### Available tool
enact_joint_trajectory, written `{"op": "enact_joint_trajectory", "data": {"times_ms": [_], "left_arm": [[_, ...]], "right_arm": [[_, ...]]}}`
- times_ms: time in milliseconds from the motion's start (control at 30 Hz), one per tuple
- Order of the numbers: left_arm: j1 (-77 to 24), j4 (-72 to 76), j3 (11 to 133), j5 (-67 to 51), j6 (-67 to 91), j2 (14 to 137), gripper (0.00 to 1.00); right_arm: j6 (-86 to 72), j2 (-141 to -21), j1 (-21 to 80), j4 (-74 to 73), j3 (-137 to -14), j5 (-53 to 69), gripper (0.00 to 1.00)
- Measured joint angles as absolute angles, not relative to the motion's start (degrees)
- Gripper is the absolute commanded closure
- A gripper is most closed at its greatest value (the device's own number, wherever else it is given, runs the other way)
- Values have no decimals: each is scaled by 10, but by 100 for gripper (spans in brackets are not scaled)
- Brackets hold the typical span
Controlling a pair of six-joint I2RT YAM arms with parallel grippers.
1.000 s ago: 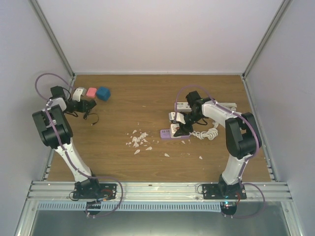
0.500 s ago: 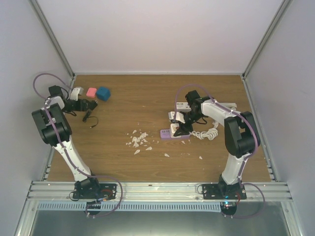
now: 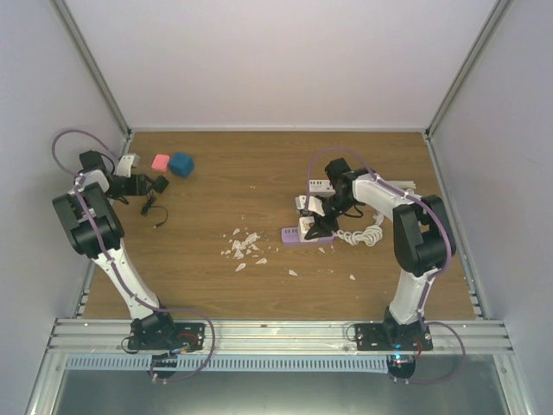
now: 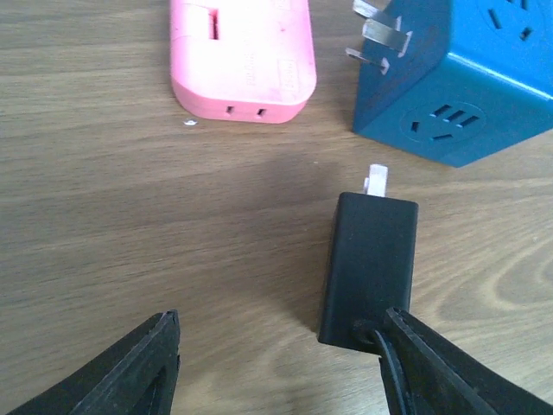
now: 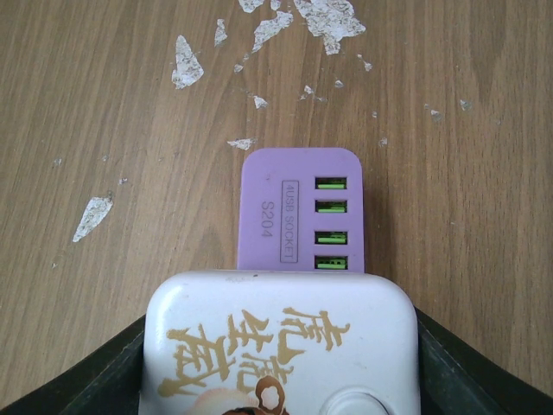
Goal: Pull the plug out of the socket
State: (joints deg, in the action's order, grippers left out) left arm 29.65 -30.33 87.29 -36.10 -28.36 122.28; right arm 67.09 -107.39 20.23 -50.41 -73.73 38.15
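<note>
Where our right claw (image 5: 281, 359) is clamped on the white plug (image 5: 281, 333) at lower centre, we see the purple socket (image 5: 301, 216) jutting out just above it.

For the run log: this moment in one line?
right jaws: shut on white rounded plug | plug: on purple USB socket | left jaws: open beside black rectangular charger

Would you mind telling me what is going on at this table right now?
The right gripper is closed on a white plug with gold lettering, which looks still seated in the purple USB socket block on the wooden table, so the pull is not yet done. The left gripper hangs open over a loose black charger, beside a pink socket block and a blue cube adapter.
</note>
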Motion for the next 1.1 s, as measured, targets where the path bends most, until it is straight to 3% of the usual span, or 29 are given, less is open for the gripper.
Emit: {"op": "enact_joint_trajectory", "data": {"times_ms": [267,700,1100], "left_arm": [[303,-308,906,-333,-267,1229,26],[304,-324,946,-266,-262,1242,24],[282,-313,901,-361,-312,1149,23]], "right_arm": [[671,-1075,203,-505,-739,382,48],[669,-1077,203,-508,-741,382,49],[646,-1100,213,-539,-778,377,49]]}}
